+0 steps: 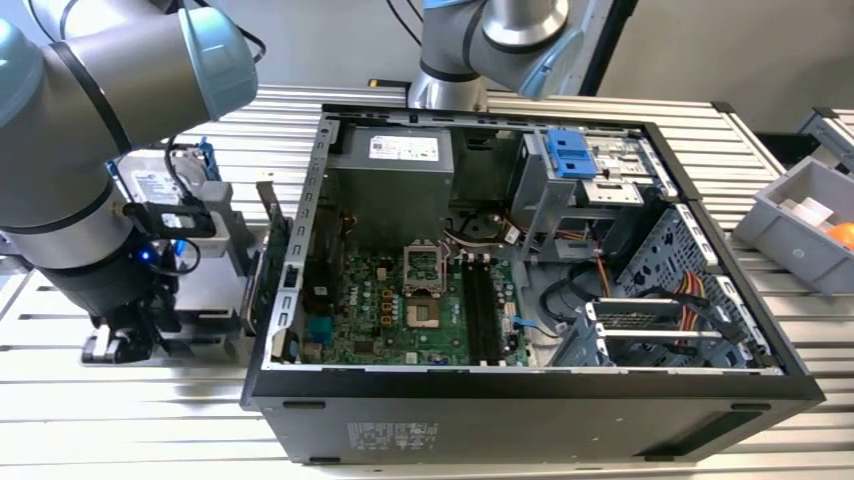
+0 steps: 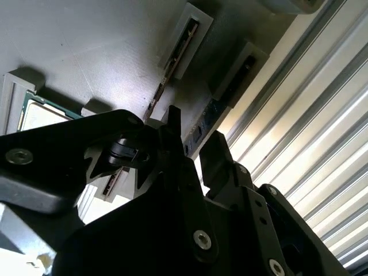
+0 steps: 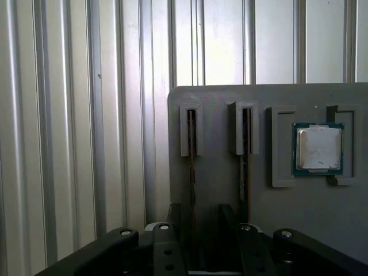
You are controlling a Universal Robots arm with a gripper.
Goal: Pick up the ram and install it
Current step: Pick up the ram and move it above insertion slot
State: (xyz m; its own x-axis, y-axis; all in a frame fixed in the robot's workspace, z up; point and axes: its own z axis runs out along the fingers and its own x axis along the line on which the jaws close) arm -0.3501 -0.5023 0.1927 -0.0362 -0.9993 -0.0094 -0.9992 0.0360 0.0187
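In both wrist views two ram sticks stand on edge in slots of a grey holder plate (image 3: 218, 123) (image 2: 86, 46). My gripper (image 3: 200, 217) (image 2: 194, 135) is open and straddles the ram (image 3: 191, 172) (image 2: 201, 123) nearest the plate's edge, one finger on each side with a gap showing. The other ram stick (image 3: 244, 167) (image 2: 172, 63) sits just outside one finger. In the exterior view my gripper (image 1: 127, 342) is low over the holder (image 1: 214, 300), to the exterior view's left of the open computer case (image 1: 534, 400).
A processor chip (image 3: 318, 148) (image 2: 40, 115) lies in a pocket of the same plate. The motherboard's long black slots (image 1: 481, 300) lie inside the case. A second arm (image 1: 494, 40) stands behind the case, and a grey bin (image 1: 801, 225) sits on the slatted metal table (image 1: 120, 420).
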